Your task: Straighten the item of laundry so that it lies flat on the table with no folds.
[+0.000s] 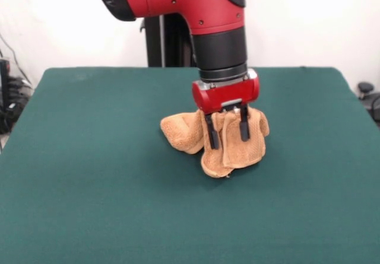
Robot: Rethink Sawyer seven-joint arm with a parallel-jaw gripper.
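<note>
The item of laundry (233,156), an orange-tan terry towel, is bunched up in thick folds near the middle of the dark green table (89,175). My gripper (228,133) comes down at a slant onto it. Its two black fingers (212,134) stand open on either side of a raised fold of cloth. One lump of the towel bulges out to the left of the fingers, and another flap hangs down in front and touches the table. The cloth behind the fingers is hidden.
The red and black arm rises from the gripper toward the top of the front view. Cables and dark equipment sit off the table's left edge (12,98), and a dark object sits off its right edge (367,92).
</note>
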